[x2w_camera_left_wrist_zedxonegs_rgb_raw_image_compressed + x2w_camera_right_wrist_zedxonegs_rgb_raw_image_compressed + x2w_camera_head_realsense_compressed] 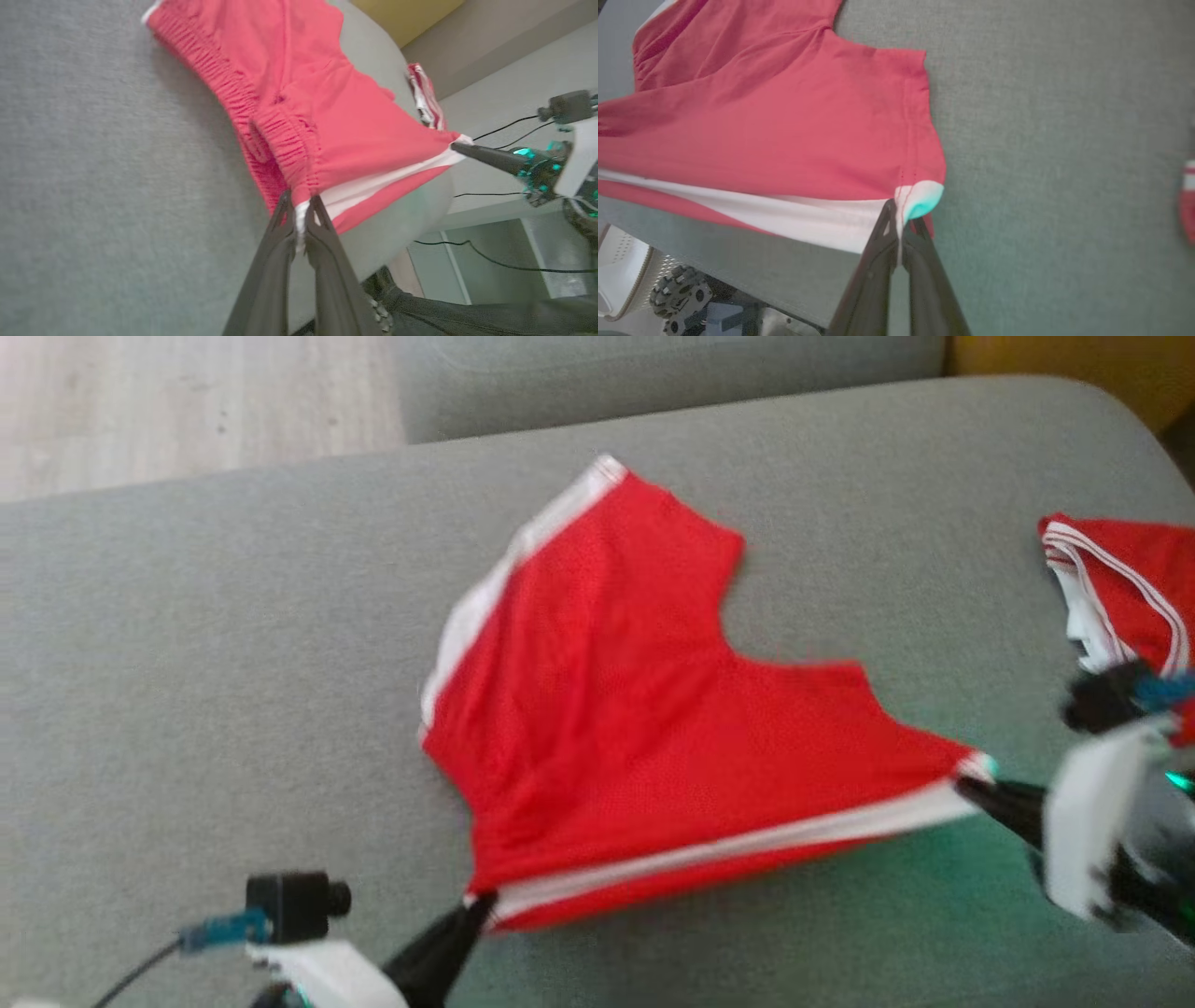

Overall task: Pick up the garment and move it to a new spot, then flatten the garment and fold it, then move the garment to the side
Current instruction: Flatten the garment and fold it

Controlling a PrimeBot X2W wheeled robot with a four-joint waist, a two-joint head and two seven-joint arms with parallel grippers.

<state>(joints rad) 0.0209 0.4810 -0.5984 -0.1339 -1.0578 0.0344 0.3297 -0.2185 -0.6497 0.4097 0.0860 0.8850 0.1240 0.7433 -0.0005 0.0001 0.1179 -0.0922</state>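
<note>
Jaws of both clamped on red shorts stretched between them: left gripper angled up from lower left, right gripper reaching in from right edge.

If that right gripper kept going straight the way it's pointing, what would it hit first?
The red shorts: the right gripper is shut on their white-striped corner, so pushing on would probably just bunch that fabric ahead. Beyond lies the grey cushion, though depth is hard to judge.
</note>
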